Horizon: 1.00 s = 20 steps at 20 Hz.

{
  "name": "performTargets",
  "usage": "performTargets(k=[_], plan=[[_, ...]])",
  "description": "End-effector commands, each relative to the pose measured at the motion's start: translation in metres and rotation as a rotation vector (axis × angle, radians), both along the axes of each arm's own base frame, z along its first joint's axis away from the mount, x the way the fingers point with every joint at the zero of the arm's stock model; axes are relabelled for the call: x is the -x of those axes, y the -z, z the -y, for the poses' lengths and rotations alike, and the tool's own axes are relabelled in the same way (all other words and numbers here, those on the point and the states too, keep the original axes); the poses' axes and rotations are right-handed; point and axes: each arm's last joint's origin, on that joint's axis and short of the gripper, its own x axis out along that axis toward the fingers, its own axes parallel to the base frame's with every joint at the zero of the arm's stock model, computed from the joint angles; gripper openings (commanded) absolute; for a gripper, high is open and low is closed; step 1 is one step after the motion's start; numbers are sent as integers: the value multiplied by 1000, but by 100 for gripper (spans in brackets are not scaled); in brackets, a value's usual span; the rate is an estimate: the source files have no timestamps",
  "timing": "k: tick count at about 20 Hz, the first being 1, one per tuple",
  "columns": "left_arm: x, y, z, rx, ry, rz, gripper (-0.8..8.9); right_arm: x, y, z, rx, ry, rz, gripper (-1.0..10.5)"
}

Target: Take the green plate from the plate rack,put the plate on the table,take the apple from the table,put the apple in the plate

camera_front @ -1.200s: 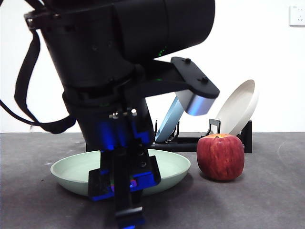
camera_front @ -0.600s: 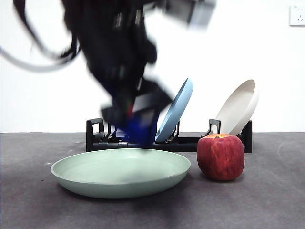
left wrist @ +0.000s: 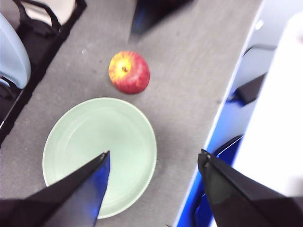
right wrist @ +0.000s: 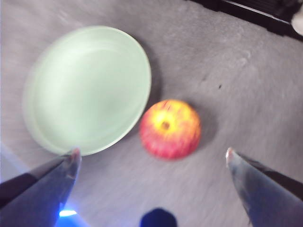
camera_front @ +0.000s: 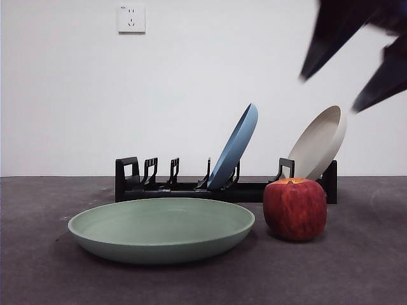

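Note:
The green plate (camera_front: 162, 229) lies flat and empty on the table (camera_front: 356, 273), in front of the plate rack (camera_front: 184, 187). The apple (camera_front: 295, 208) stands on the table just to the plate's right, close to its rim. My right gripper (camera_front: 329, 93) is open and blurred at the top right, high above the apple; its wrist view shows the apple (right wrist: 170, 128) beside the plate (right wrist: 87, 87) between its open jaws (right wrist: 152, 151). My left gripper (left wrist: 155, 156) is open and empty, high above the plate (left wrist: 99, 153) and apple (left wrist: 129, 72), out of the front view.
A blue plate (camera_front: 234, 147) and a cream plate (camera_front: 318, 143) lean in the rack behind the apple. In the left wrist view the table's edge (left wrist: 222, 118) runs past the plate, with blue and white parts beyond it.
The left arm has lifted away from over the green plate and left the front view. The right gripper has come in at the top right. Plate and apple have not moved.

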Motion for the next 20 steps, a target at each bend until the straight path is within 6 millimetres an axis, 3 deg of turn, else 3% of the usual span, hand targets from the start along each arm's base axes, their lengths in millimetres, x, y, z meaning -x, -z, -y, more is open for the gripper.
performTargets(k=[1,8,15,20], plan=[[5,-9,-10,42,-13,-15,315,-12,15,-15,55,-35,3,600],[13,-14,-28,40,-36,-37,315,-39,67,-45,174,-68,-80,604],[15,-13,-29,41,-18,-90,315,-49,99,-53,251,-64,-153,586],[15,-13,-29,44,-22,-93,315,-49,99,-53,250,-64,-155,197]])
